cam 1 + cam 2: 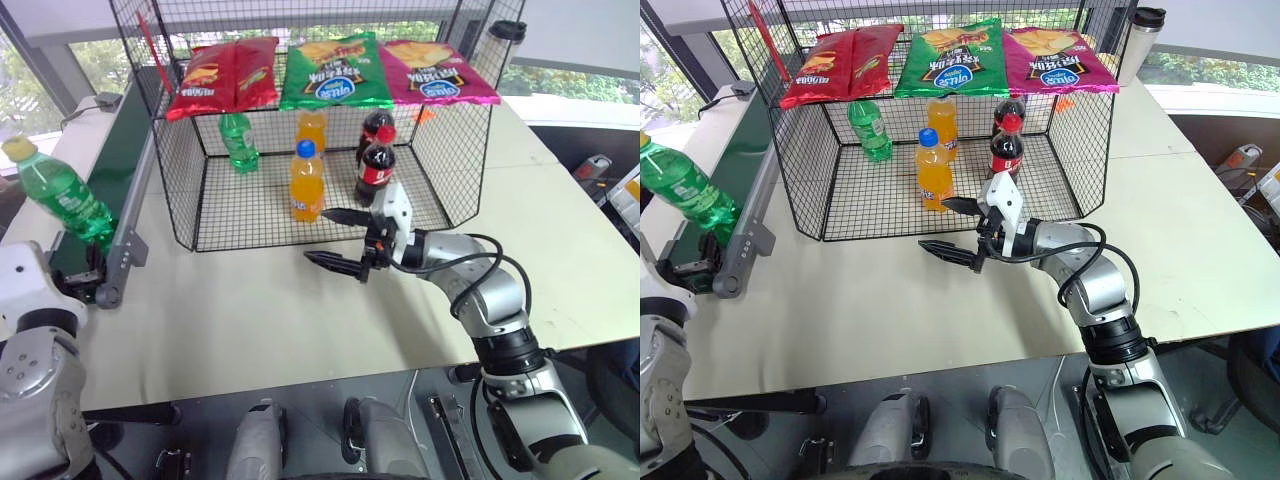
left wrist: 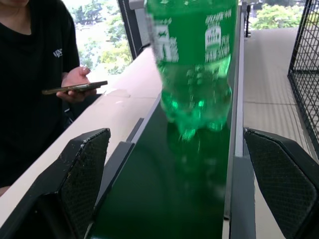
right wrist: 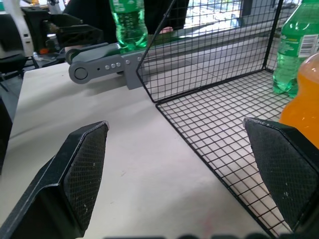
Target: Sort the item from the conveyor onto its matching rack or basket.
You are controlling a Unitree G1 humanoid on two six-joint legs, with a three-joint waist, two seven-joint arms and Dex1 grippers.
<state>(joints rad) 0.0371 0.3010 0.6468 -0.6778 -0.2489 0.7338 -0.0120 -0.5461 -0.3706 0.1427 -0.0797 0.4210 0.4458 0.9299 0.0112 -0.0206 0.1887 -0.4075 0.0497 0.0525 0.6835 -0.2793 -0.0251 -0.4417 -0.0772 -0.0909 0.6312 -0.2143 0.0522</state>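
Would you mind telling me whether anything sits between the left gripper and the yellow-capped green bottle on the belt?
Nothing visible does. In the left wrist view the open left gripper faces the yellow-capped clear-green plastic bottle directly, with bare dark-green conveyor belt between.

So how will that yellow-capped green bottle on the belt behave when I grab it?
The green bottle looks tall and narrow, standing upright on the conveyor, so a nudge may tip it. It looks full, so probably heavy for its size. Its smooth round plastic could slip or roll if knocked over.
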